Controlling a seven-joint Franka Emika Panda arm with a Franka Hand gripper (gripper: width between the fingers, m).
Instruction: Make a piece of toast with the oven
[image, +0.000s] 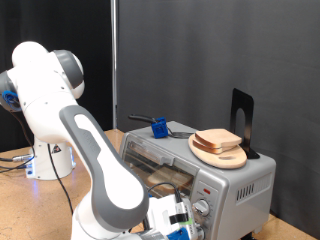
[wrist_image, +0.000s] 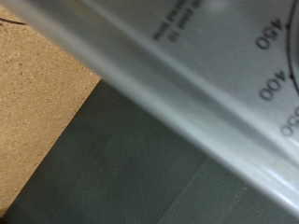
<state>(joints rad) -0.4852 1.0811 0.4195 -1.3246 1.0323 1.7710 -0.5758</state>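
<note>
Looking first at the exterior view: you have the oven sitting low at the exterior view's right, silver, with its glass door apparently closed. Inside, something tan shows on the rack; it may be bread, but you cannot confirm that from here. On the oven's top rests a round wooden board carrying two stacked slices of bread, pale with a tan crust. So the slices look not yet loaded, if those are the task slices. A black-handled utensil lies on the oven top behind it, and a black stand rises at the back right.

The arm bends down across the frame's middle. The gripper sits at the exterior view's bottom, just in front of the oven's knobs. Its fingers are cropped and blurred, so you cannot tell whether they are wide or narrow, and nothing shows between them.

Wrist view: you get a very close, blurred look at the oven's silver front panel, with dial markings 450 and 400 readable near the edge. Below it lie a dark curtain and a cork-toned tabletop. No fingers appear here.

Progress, as a judgement: door looks closed, hand is near the controls, bread remains on the board. Toasting itself appears undone.
</note>
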